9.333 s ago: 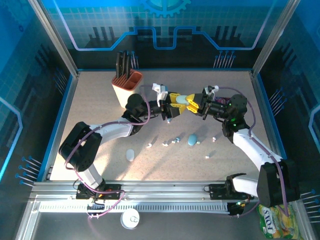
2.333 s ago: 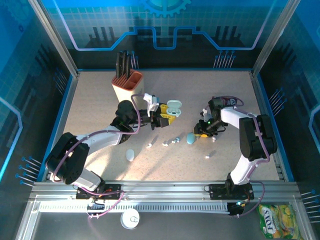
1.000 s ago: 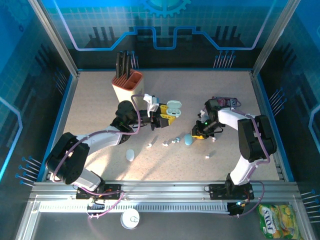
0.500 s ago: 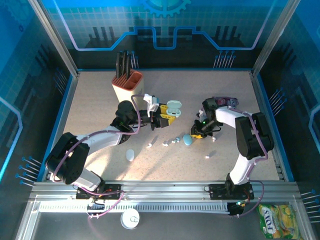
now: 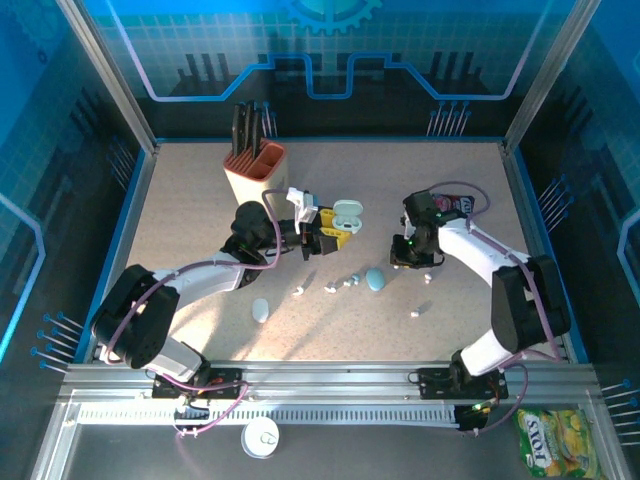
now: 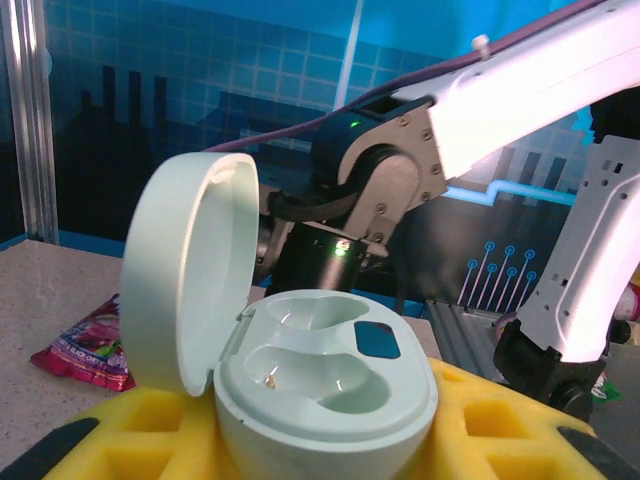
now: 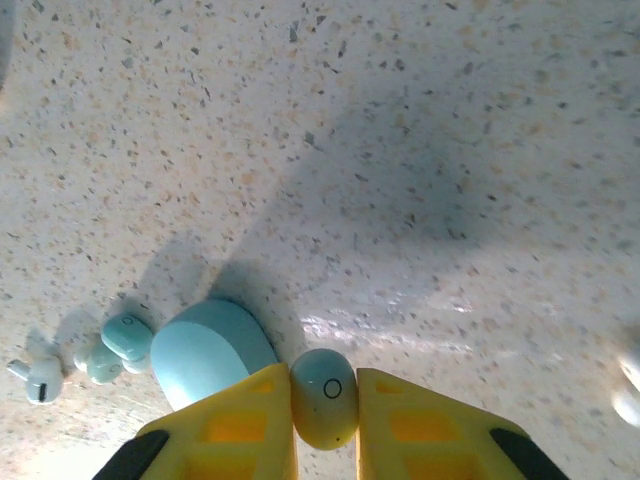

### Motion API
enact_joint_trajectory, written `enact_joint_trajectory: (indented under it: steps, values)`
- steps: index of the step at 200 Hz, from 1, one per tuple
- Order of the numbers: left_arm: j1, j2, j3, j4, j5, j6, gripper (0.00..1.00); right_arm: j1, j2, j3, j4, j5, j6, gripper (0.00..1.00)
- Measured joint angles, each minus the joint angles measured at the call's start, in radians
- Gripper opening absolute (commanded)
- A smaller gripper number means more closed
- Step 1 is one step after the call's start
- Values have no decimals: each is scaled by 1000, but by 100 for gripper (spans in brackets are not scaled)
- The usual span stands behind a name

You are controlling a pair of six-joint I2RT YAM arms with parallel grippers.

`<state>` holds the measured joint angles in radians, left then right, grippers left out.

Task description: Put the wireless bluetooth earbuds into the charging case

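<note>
my left arm point(image 5: 200, 272) and right arm point(image 5: 482, 252) are white shells on black joint housings, each trailing a purple cable point(image 5: 462, 186) back from its wrist, a green light point(image 6: 352, 123) behind the right gripper point(image 7: 323, 395), and yellow square-pocketed fingers point(image 7: 235, 425) with dark patches.

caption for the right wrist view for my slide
Right gripper pinching an earbud over the table, with a blue case and loose buds beside it.

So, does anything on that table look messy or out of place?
Yes: tiny pale plastic earbuds lie scattered loose on the speckled table near a closed pale blue pebble-shaped case, and a crumpled pink snack wrapper lies by the right arm, seemingly unrelated to the job.
</note>
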<state>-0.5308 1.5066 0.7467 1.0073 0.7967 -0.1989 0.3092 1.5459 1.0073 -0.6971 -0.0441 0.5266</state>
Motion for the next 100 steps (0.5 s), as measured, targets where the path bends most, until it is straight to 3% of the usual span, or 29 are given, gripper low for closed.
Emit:
enact_joint_trajectory:
  steps: [51,100]
  values:
    - [0,42,-5,23,-44,19,35,81,-20,68,-90,187,43,19]
    - [5,56,-10,24,-71,25,35,98,-20,98,-128,251,56,18]
